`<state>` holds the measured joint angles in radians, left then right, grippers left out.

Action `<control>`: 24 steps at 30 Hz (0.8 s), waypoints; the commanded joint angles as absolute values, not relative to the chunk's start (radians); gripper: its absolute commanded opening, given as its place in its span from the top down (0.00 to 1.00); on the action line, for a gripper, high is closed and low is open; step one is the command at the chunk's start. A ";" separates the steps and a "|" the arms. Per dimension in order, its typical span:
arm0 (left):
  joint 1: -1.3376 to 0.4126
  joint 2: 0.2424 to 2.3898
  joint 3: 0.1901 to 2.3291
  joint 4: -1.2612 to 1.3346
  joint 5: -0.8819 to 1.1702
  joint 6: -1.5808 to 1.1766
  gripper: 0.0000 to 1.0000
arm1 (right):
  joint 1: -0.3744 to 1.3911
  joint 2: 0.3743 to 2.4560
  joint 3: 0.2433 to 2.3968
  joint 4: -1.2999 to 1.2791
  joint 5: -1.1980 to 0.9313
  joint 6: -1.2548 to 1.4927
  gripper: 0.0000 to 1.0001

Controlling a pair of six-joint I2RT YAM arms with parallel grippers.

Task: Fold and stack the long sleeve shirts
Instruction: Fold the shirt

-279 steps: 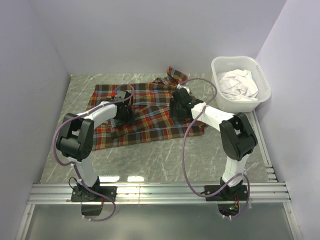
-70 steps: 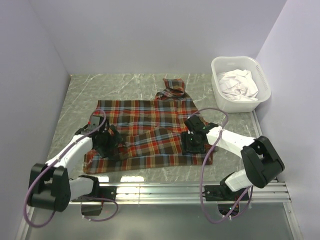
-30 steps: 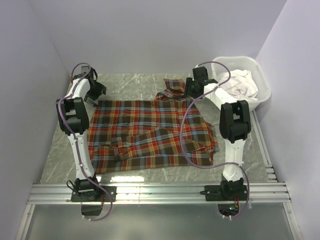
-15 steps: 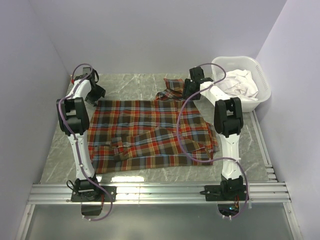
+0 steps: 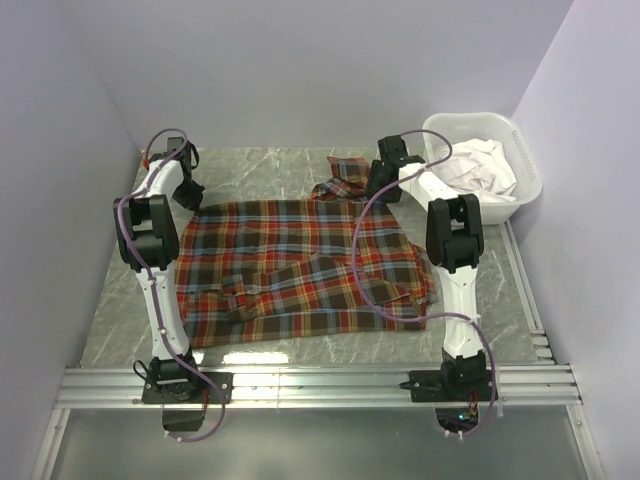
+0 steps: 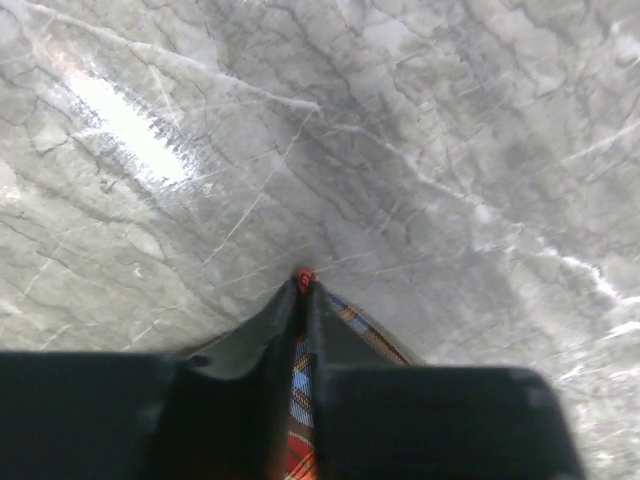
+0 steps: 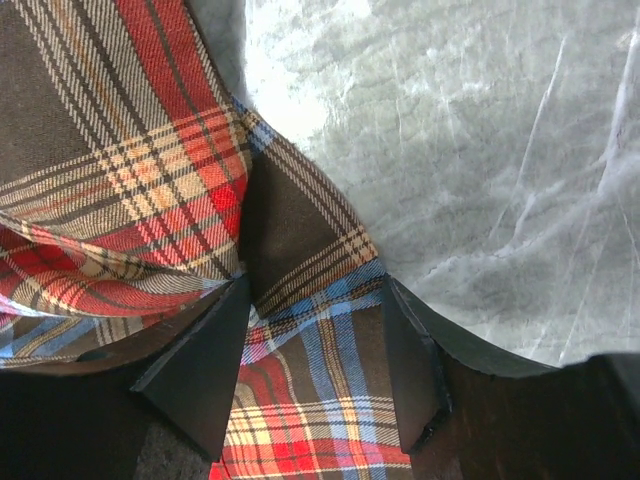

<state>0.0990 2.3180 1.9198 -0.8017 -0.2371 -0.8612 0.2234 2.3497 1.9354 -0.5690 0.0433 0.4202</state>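
Both arms reach to the far edge of the plaid shirt [image 5: 290, 260], which lies spread mostly flat across the table [image 5: 260, 165], with a flap of cloth doubled over its front and a rumpled bunch of plaid past its far right corner. The step in hand looks like taking hold of the two far corners to start a fold. On the left, the jaws are clenched on the shirt's far left corner: in the wrist view they meet with a sliver of plaid pinched between them and bare marble beyond. On the right, the jaws stand apart and straddle a raised ridge of plaid near the bunch, with cloth between them but not pinched. The next move probably calls for the right jaws to close on that ridge, then for both arms to lift together and carry the edge evenly, so the cloth does not skew. A white basket [image 5: 428, 140] holding pale cloth [image 5: 480, 168] sits at the far right, apart from the shirt.
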 commanded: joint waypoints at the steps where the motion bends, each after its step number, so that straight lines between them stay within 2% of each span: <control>1: 0.084 2.379 1.879 -0.884 -0.235 -0.824 0.89 | 0.210 2.309 1.910 -0.534 0.083 0.439 0.38; 2: 0.083 2.381 1.879 -0.882 -0.235 -0.821 0.97 | 0.210 2.306 1.913 -0.534 0.087 0.439 0.38; 3: 0.080 2.381 1.878 -0.881 -0.235 -0.812 1.00 | 0.207 2.304 1.919 -0.532 0.081 0.437 0.38; 9: 0.066 2.376 1.887 -0.876 -0.253 -0.773 1.00 | 0.207 2.355 1.965 -0.563 0.014 0.426 0.38; 16: 0.063 2.370 1.888 -0.864 -0.252 -0.749 0.99 | 0.212 2.376 1.956 -0.551 -0.031 0.439 0.43; 19: 0.063 2.362 1.878 -0.848 -0.261 -0.739 1.00 | 0.209 2.393 1.973 -0.554 -0.032 0.439 0.48; 24: 0.061 2.362 1.884 -0.847 -0.279 -0.723 0.99 | 0.210 2.399 1.988 -0.552 -0.048 0.437 0.65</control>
